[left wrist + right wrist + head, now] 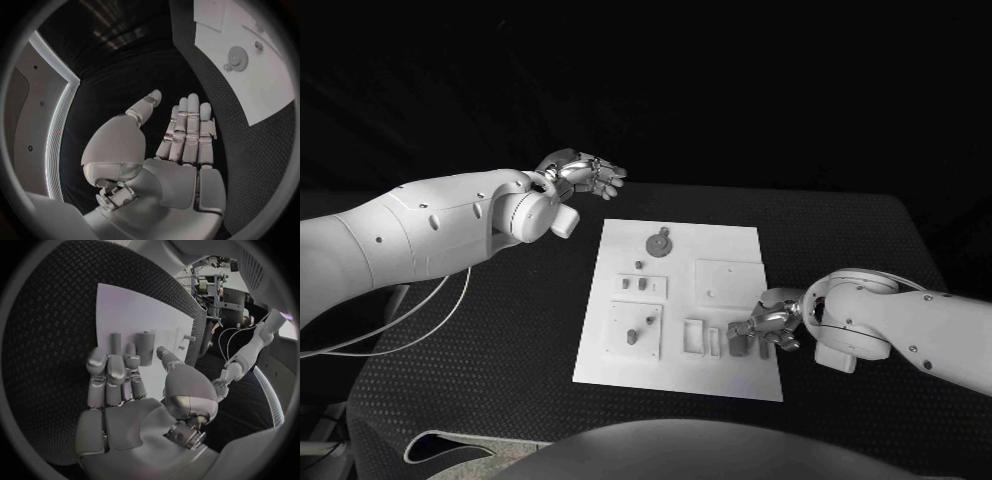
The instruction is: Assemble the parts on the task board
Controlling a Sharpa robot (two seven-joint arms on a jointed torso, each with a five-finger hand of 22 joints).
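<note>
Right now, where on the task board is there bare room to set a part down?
On the task board, the far right corner beyond the square recess is bare. The near strip is bare too. The near right is crowded by the right hand.

Left hand [584,174] raised, fingers straight and apart; right hand [764,322] raised, fingers extended, empty
</note>
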